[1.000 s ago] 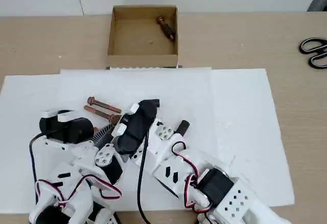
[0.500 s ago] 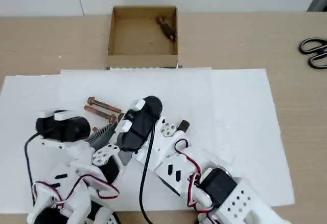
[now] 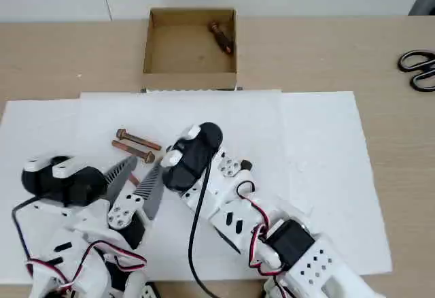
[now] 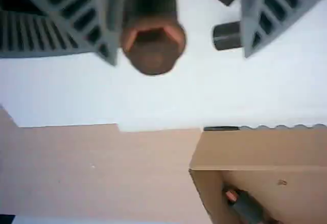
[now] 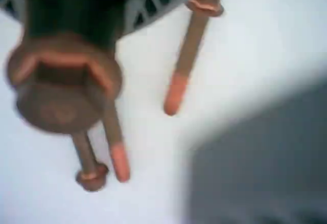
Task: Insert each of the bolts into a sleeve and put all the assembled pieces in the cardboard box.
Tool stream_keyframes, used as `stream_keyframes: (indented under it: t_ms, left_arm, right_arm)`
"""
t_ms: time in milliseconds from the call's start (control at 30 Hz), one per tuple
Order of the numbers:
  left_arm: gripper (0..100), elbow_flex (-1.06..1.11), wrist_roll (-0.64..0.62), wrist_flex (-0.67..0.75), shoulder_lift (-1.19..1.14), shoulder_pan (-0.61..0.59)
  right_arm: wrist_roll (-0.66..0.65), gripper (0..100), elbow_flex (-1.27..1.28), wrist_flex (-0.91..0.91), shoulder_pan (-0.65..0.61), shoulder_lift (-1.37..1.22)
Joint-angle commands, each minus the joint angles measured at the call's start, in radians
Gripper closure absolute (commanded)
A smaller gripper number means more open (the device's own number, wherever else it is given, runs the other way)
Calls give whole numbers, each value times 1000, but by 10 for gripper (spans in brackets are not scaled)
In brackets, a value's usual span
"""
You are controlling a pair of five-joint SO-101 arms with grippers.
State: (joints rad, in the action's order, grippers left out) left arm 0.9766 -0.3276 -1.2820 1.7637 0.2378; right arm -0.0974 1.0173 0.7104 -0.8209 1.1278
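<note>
Right gripper (image 5: pixel 76 9) clamps a copper hex-headed, black-sleeved bolt (image 5: pixel 64 83).

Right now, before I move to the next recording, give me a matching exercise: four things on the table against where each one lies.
Things:
1. scissors
2. two loose bolts
3. assembled piece
4. dark sleeve

Places:
A. inside the cardboard box, near a corner
B. on the white paper, close beside an arm
C. on the bare table, far to the right
D. lying side by side on the white paper

Pairs: 1-C, 2-D, 3-A, 4-B
</note>
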Motion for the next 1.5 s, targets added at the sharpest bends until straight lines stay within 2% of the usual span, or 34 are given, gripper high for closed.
stream_keyframes:
  t_ms: [0,200,467,567,667,900,1133,1467]
  left_arm:
    - [987,-31,54,21,-6,-48]
    - [995,68,157,20,-6,-124]
    - [994,374,264,92,-6,-293]
    - [994,446,285,138,-6,-310]
    - [994,486,287,160,-6,-308]
    - [994,584,287,160,-5,-308]
    - [994,604,287,161,-5,-308]
    - [994,622,282,203,-5,-308]
  right_arm:
    - [-5,995,-15,-31,30,7]
    - [-3,995,32,-30,71,15]
    - [3,995,54,18,329,5]
    - [31,995,44,114,407,12]
    - [135,995,-20,216,470,5]
    - [173,995,-173,352,487,-134]
    - [273,995,-620,387,487,-591]
    - [247,995,-1313,450,487,-1205]
